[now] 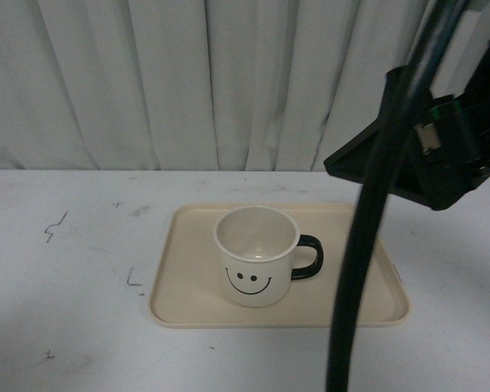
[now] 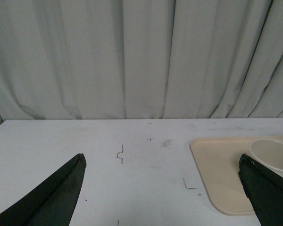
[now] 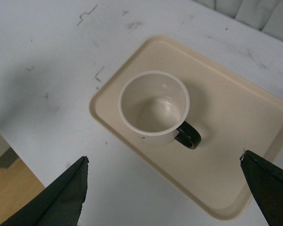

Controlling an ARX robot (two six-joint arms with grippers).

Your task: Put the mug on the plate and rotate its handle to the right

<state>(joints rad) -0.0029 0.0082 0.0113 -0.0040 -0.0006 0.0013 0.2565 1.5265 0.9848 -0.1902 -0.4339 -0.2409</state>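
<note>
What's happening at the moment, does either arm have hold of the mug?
Neither arm holds it. The mug stands upright on the plate, smiley face towards the robot, and its handle points to the robot's right. The right gripper is open and raised above the plate, looking down on the mug without touching it. The left gripper is open too, over the table and apart from the plate. Judging by this layout, the job looks done.
</note>
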